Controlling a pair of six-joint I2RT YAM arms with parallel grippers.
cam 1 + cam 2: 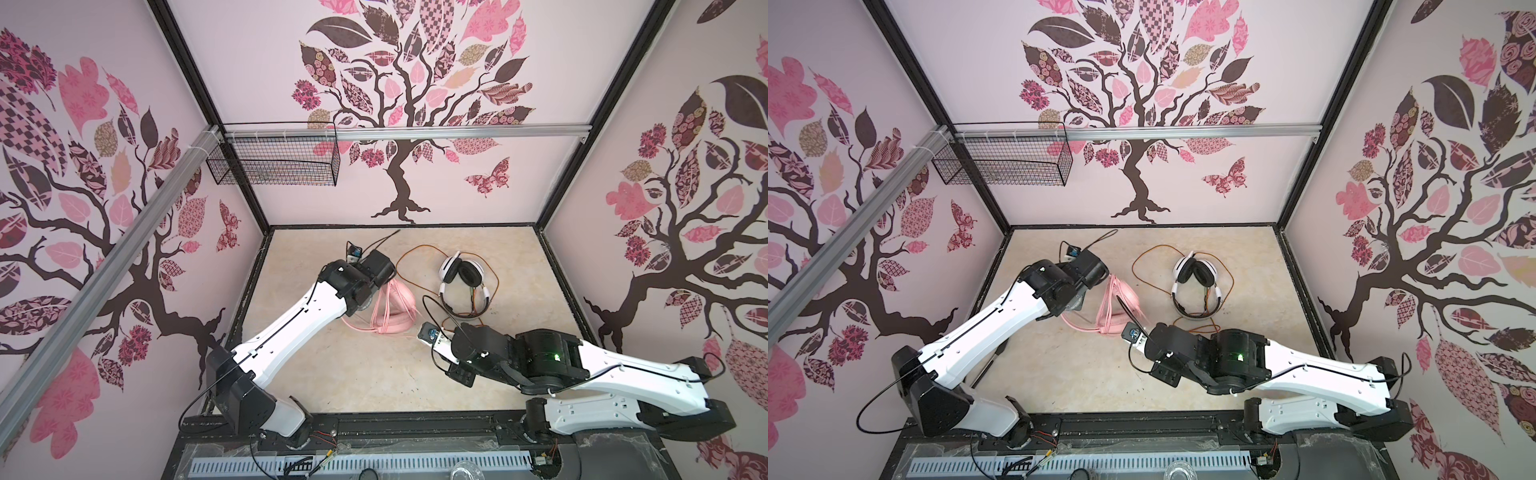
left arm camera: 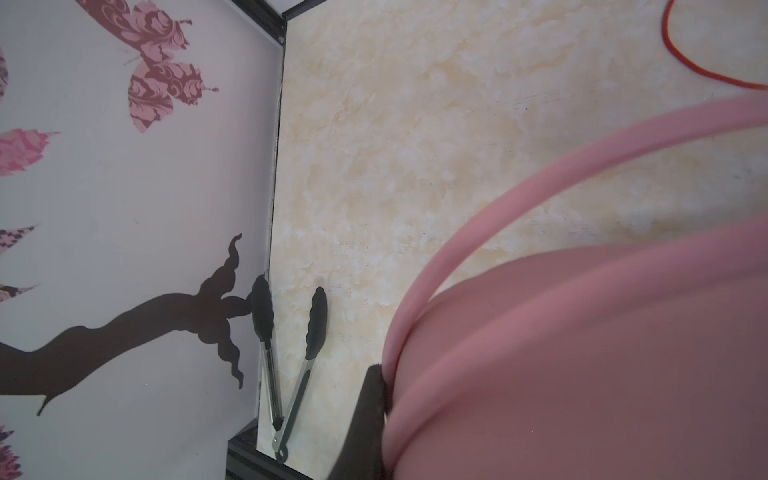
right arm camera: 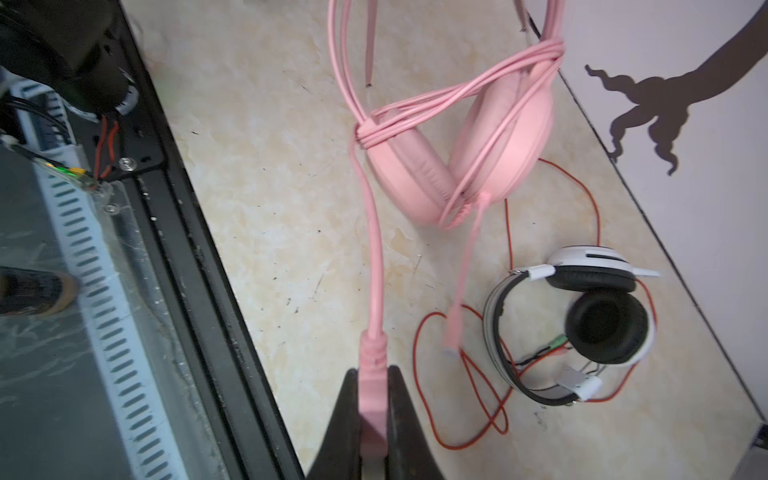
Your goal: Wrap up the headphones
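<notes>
I read the left gripper [image 2: 384,374] clamped on the pink headset [image 3: 498,137] at mid-bench [image 3: 270,208] — pink cable [image 3: 374,257] looped round its cups. The right gripper [image 3: 372,370] is clamped on that cable's plug end. The white headset [image 3: 582,324] lies nearby — orange-red cable [image 3: 507,232] loose.

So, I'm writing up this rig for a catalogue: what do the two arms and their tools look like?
The left arm and right arm have white shells with black joints and wrists, and thin black cables looping outside. A green light glows on the right one. The right tool has black, wedge-shaped fingers.
</notes>
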